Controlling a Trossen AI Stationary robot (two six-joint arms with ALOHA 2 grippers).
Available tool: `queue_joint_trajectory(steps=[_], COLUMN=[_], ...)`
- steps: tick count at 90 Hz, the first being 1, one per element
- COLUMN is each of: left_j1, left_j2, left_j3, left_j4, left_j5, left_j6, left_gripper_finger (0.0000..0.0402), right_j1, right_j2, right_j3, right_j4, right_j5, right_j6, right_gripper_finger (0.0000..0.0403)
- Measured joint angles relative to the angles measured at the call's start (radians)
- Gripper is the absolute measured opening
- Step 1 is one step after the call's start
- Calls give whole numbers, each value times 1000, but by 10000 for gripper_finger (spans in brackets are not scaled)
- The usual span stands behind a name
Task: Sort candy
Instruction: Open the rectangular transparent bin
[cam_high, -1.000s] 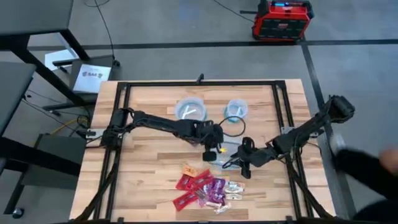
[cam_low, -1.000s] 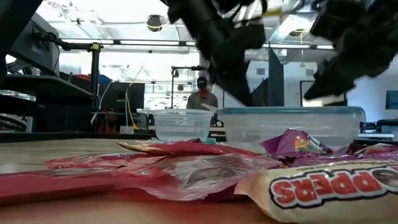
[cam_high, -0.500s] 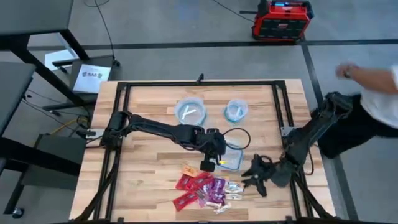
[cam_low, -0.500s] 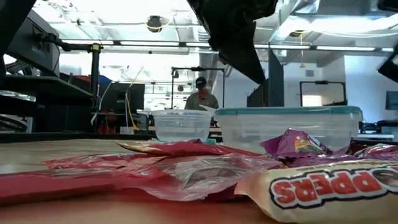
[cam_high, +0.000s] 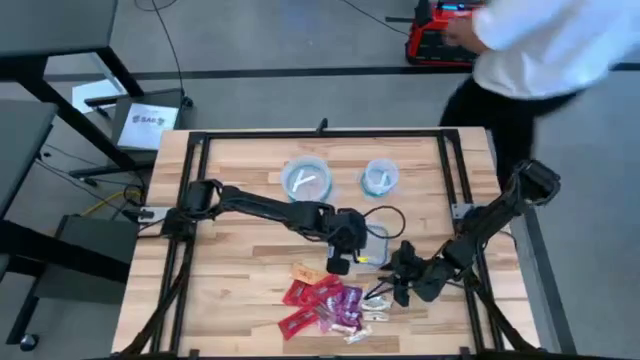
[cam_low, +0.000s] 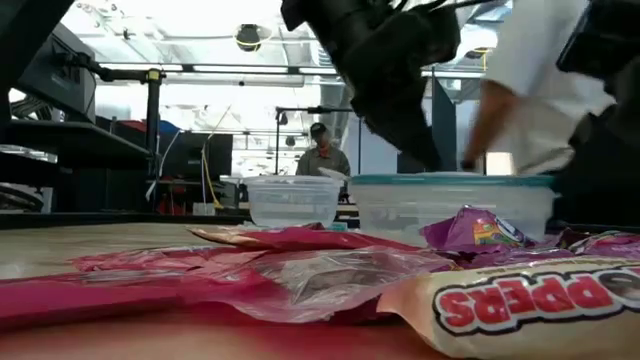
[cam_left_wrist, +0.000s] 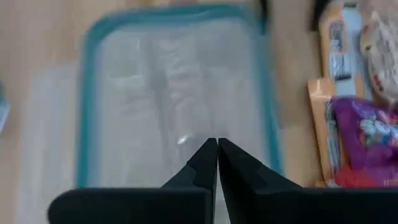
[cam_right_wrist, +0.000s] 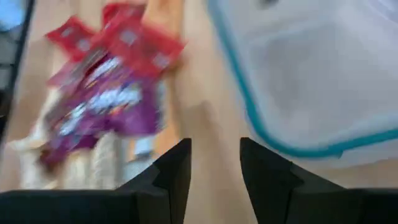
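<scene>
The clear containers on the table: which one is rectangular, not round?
The tub with the teal rim, lying under the left claw and nearest the candy pile. The two bowls farther back are round.

The candy (cam_high: 335, 305) lies before the tub (cam_high: 375, 243), bowls (cam_high: 307, 181) behind.

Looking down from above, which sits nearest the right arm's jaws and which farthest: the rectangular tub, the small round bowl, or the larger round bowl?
From the right gripper:
1. Rectangular tub, just beyond it.
2. Small round bowl, at the table's far side.
3. Larger round bowl, far side, further left.
</scene>
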Motion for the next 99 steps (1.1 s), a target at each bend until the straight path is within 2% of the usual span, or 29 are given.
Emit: queue_joint_trajectory(steps=[6, 13, 27, 32, 39, 52, 63, 71, 85, 99], left_j1=[1, 3, 1, 1, 1, 2, 2, 2, 11, 31], left_j2=[0, 0, 0, 0, 0, -1, -3, -3, -3, -3], left_j3=[0, 0, 0, 0, 0, 0, 0, 0, 0, 1], left_j4=[-2, -12, -8, -7, 0, -4, -3, -2, 21, 44], left_j5=[-1, -3, -2, -2, -2, -3, -3, -3, -1, 15], left_j6=[2, 2, 1, -8, -14, -31, -31, -26, 1, 23], left_gripper_finger=[0, 0, 0, 0, 0, 0, 0, 0, 0, 0], right_j1=[-1, 4, 42, 48, 44, 43, 88, 107, 90, 71], right_j2=[-49, -108, -176, -181, -169, -114, -34, 43, 204, 355], right_j3=[0, 0, 0, 0, 0, -10, -75, -118, -135, -135], right_j4=[-74, -145, -212, -196, -165, -182, -42, 133, 398, 589], right_j5=[-2, -76, -179, -175, -119, -133, -57, 26, 136, 243], right_j6=[-1, 3, 156, 172, 183, 247, 316, 332, 246, 160], right_gripper_finger=[123, 123, 123, 123, 123, 128, 155, 182, 226, 239])
